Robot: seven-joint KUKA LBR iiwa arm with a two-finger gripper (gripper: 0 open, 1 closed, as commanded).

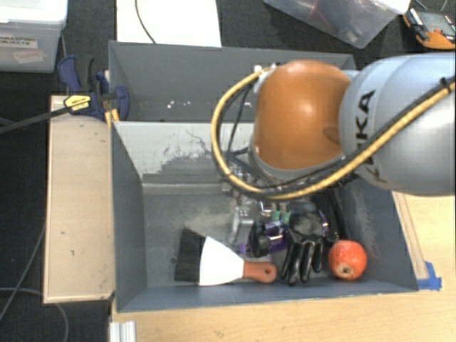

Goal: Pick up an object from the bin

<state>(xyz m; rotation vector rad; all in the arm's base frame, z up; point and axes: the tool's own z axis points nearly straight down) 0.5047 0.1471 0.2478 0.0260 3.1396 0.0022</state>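
I've got the gripper (246,228) down near the floor of the bin (128,212); under the orange cover (299,112) I cannot tell whether it is released or clenched. The small purple thing (260,242) and the black glove-like hand are parts of it. A red apple (348,258) sits at the hand's 3 o'clock and a white brush (217,262) at the hand's 9 o'clock. The apple looks the likeliest pick: I'd centre over it and descend straight

Dark floor (242,16); clear plastic tub (328,6) (upper right); white sheet (178,16) behind.
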